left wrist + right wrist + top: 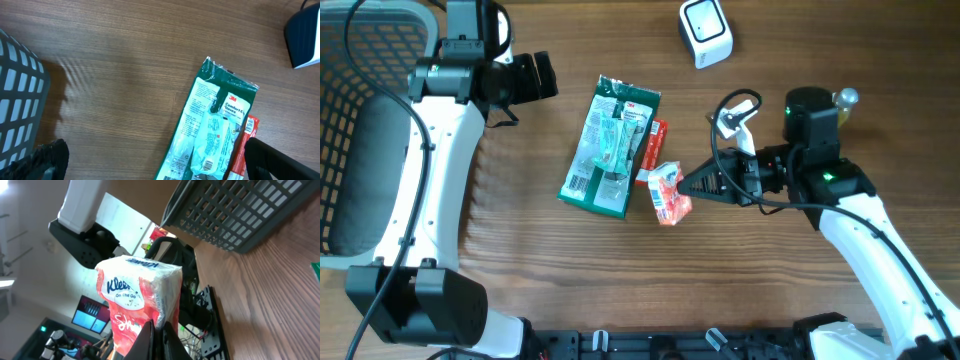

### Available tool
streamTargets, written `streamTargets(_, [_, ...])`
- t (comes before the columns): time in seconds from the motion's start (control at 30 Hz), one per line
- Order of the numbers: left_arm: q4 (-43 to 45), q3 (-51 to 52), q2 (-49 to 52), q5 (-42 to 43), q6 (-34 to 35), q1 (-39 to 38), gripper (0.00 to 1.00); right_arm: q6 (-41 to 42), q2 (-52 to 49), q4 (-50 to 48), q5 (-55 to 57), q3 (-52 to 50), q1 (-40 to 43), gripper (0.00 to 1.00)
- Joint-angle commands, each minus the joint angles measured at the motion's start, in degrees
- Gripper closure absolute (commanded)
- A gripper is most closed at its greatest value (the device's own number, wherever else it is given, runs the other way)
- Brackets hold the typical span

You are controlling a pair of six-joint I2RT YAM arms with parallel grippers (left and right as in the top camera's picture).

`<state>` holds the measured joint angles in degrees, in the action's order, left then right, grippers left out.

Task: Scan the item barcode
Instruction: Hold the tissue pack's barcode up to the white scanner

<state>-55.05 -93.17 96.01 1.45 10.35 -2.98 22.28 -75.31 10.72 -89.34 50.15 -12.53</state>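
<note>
Progress: the pick looks done, the scan not yet.

- Left hand (546, 80): fingers spread wide, holding nothing and touching nothing. It hangs over bare tabletop (520, 250), with the basket (360, 60) behind it. The green 3M packet (610, 145) lies flat just past its fingertips, with a red packet (657, 140) tucked along the green one's far edge.
- Tissue pack (667, 195): the item in play, a red and white Kleenex pack. It sits at the very tip of the right hand (682, 185), just beside the green packet.
- Right hand: fingers pressed together, pinching the pack's lower edge. The wrist view shows the branded face; no barcode is in sight.
- Scanner (706, 32): well apart from the right hand, off to one side of its fingertips.

Left to do, by my reading: carry the pack across, then turn its barcode to the scanner.
</note>
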Motion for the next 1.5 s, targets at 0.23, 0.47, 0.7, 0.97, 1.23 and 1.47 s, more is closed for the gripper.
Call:
streamTargets(0.23, [0.11, -0.04, 0.35, 0.46, -0.55, 0.22, 0.00, 8.94, 2.03, -10.12, -3.63, -0.13, 0.22, 0.96])
streamTargets(0.47, [0.13, -0.04, 0.35, 0.48, -0.55, 0.22, 0.00, 12.33, 2.03, -14.69, -3.65, -0.13, 0.13, 0.96])
streamTargets(0.7, [0.13, -0.04, 0.35, 0.46, -0.55, 0.22, 0.00, 12.22, 2.03, -14.51, -3.63, -0.13, 0.13, 0.96])
streamTargets(0.97, [0.11, -0.04, 0.35, 0.46, -0.52, 0.22, 0.00, 12.17, 2.03, -14.51, -3.63, -0.13, 0.13, 0.96])
streamTargets(1.23, [0.11, -0.04, 0.35, 0.48, -0.52, 0.22, 0.00, 4.66, 2.01, -13.03, -3.21, -0.15, 0.13, 0.96])
streamTargets(1.47, [0.11, -0.04, 0.35, 0.48, -0.55, 0.22, 0.00, 4.61, 2.01, -3.80, 10.23, -0.15, 0.13, 0.96])
